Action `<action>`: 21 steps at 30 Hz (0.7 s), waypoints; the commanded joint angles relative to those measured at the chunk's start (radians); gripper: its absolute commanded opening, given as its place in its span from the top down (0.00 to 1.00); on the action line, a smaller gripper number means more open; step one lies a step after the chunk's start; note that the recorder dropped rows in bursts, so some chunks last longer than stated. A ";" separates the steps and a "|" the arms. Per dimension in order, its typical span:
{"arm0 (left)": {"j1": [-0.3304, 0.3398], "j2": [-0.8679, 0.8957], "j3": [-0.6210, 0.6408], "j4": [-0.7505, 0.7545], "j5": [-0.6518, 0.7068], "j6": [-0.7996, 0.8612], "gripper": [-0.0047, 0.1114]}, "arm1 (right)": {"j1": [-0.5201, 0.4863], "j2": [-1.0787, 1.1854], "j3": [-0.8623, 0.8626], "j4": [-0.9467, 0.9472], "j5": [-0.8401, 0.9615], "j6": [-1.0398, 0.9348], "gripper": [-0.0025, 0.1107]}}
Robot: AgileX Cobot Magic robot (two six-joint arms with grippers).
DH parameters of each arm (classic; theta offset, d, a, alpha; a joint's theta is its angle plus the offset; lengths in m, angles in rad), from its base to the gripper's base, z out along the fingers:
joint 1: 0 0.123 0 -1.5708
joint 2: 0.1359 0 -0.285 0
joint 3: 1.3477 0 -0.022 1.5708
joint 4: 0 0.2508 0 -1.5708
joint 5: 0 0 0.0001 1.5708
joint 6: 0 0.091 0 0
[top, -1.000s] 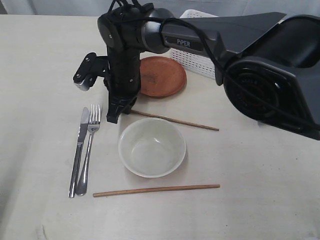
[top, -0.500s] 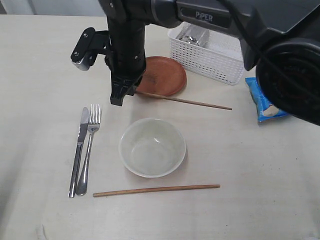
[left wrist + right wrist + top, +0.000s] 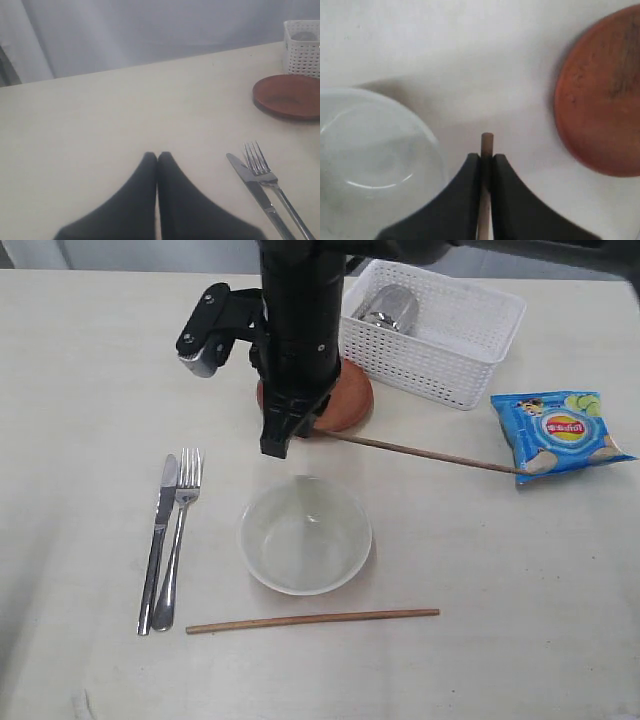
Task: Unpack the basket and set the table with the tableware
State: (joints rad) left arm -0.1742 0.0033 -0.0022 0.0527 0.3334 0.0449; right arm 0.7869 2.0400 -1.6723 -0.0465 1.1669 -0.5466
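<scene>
On the cutlery side of the bowl (image 3: 305,535), we see the left end effector (image 3: 157,159) clenched on nothing, fingers pressed together above bare tabletop (image 3: 90,370). Just left of the bowl, the knife (image 3: 158,545) and fork (image 3: 178,540) lie side by side. In front of the bowl one chopstick (image 3: 312,619) lies flat, apart from it. Behind the bowl's left rim the right end effector (image 3: 275,445) points down, gripping the tip of the other chopstick (image 3: 420,453), which slants rightward behind the bowl as far as the chip bag (image 3: 560,435). Behind the bowl sits the plate (image 3: 352,400), partly hidden by the arm. Farther back and right of the bowl stands the basket (image 3: 440,370), the cup (image 3: 390,308) inside it.
</scene>
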 commanded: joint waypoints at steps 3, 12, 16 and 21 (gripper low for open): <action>0.002 -0.003 0.002 -0.001 -0.004 0.000 0.96 | -0.072 -0.172 0.234 -0.001 -0.120 0.098 0.98; 0.002 -0.003 0.002 -0.001 -0.004 0.000 0.96 | -0.145 -0.244 0.493 -0.016 -0.117 0.029 0.98; 0.002 -0.003 0.002 -0.001 -0.004 0.000 0.96 | -0.145 -0.244 0.595 -0.002 -0.190 0.029 0.98; 0.002 -0.003 0.002 -0.001 -0.004 0.000 0.96 | -0.145 -0.244 0.714 -0.009 -0.349 0.047 0.98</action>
State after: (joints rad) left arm -0.1742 0.0033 -0.0022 0.0527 0.3334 0.0449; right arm 0.6488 1.8055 -1.0080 -0.0388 0.8997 -0.5048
